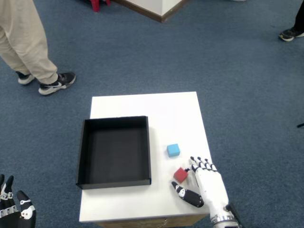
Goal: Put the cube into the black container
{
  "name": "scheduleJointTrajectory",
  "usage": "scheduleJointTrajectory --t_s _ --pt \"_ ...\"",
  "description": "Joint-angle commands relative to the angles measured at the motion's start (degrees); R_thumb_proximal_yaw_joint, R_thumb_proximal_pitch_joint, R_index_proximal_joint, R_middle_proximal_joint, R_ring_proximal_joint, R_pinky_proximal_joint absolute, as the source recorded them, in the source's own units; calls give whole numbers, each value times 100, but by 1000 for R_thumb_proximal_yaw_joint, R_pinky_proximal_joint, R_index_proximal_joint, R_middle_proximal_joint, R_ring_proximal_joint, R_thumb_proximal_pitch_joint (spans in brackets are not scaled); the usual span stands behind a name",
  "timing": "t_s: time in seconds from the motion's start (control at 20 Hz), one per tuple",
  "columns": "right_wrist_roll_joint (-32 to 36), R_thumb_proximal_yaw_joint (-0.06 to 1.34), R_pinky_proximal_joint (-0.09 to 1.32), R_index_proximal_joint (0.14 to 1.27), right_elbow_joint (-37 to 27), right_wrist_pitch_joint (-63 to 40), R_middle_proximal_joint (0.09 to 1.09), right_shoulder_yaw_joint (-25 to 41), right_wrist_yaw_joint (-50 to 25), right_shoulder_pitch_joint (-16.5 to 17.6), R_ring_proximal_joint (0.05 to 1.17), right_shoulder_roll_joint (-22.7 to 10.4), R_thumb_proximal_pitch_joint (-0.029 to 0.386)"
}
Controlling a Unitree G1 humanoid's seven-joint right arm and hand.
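My right hand (208, 184) open beside red cube (180, 175).
Fingers spread, cube just left of fingertips, thumb below it.

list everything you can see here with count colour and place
table: 1, white, centre, on blue carpet
container: 1, black, open and empty, left part of the table
blue cube: 1, blue, on the table right of the container
red cube: 1, red, on the table near the front right, beside the right hand's fingers
person: 1, beige trousers and dark shoes, top left on the carpet
shoe: 1, black, top right edge
red item: 1, top edge, cut off, cannot tell what it is
wall base: 1, white with brown trim, top centre
left hand: 1, black and white, bottom left, off the table
right hand: 1, white with black joints, front right of the table, fingers apart, holding nothing
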Motion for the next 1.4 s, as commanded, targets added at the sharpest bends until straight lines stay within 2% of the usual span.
scheduleJointTrajectory --t_s 0.05,0.1,0.2,0.9,1.25,1.4 --pt "27 1062 1 1101 -84 -37 259 -106 -75 -137 188 -45 146" --pt "36 1210 29 1161 -90 -43 275 -130 -81 -124 207 -45 168" --pt "43 1271 60 1137 -94 -47 287 -157 -69 -112 220 -44 177" --pt "-69 1226 89 1088 -156 -127 284 -146 -301 -106 220 -36 184" --pt "-74 1209 70 1086 -272 -751 273 -32 -1110 -246 208 -77 180" --pt "-103 1204 69 1088 -495 -1391 269 361 -1959 -422 205 -80 177"
